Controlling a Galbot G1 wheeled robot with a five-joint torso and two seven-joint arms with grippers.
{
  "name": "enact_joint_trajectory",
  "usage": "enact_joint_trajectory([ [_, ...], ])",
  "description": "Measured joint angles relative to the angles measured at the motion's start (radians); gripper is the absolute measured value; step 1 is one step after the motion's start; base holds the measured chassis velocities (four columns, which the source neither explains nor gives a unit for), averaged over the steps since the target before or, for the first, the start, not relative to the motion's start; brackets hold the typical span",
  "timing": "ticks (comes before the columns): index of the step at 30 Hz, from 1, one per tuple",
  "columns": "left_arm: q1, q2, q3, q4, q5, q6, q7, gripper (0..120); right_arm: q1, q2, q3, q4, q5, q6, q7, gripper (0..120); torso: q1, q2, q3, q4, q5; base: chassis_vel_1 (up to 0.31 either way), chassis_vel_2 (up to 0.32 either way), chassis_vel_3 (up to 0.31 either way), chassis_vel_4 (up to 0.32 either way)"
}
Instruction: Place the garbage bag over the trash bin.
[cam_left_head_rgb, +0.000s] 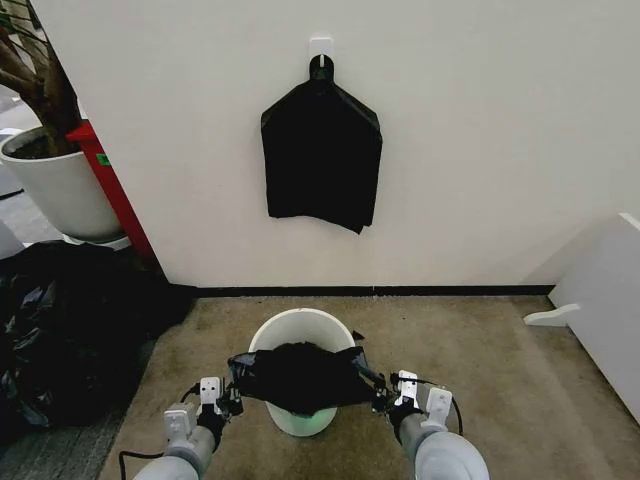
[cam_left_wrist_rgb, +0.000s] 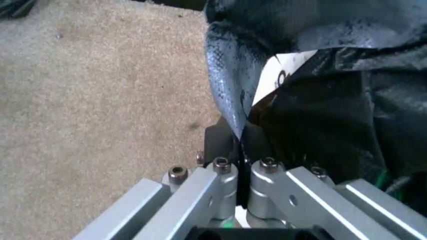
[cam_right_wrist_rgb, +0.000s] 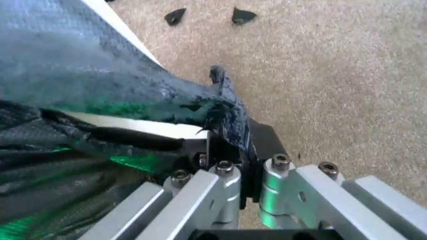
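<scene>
The two arms are round and light grey. Each end effector, left (cam_left_head_rgb: 232, 388) and right (cam_left_head_rgb: 376, 384), has white blocks, black parts and thin black cables. Up close, shiny silver metal bars are joined with small round screws.

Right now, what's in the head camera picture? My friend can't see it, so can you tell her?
Two grippers, left and right, hold a black bag stretched across a white bin on the carpet. Behind it, a black bundle hangs from a wall hook.
</scene>
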Motion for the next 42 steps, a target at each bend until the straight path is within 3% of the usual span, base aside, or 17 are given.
enact_joint_trajectory([
  [18,-0.031,-0.071,0.003,0.119,0.026,0.006,0.116,0,0.024,-0.003,-0.011,-0.112,-0.218,-0.050,-0.212,0,0.000,0.000,0.000,0.0001,-0.0001,0.000,0.000,0.000,0.000],
  [31,-0.020,-0.073,-0.002,0.093,0.050,0.004,0.109,0,0.024,-0.005,-0.012,-0.094,-0.237,-0.046,-0.227,1,0.000,0.000,0.000,0.0000,-0.0001,0.000,0.000,0.000,0.000],
  [33,0.006,-0.061,-0.006,0.058,0.062,0.005,0.076,0,0.005,-0.015,-0.011,-0.069,-0.247,-0.044,-0.229,11,0.000,0.000,0.000,0.0001,-0.0001,0.000,0.000,0.000,0.000],
  [42,0.088,-0.012,-0.041,-0.066,0.066,0.035,0.014,33,-0.063,-0.037,-0.005,0.014,-0.261,-0.045,-0.212,45,0.000,0.000,0.000,0.0000,-0.0001,0.000,0.000,0.000,0.000],
])
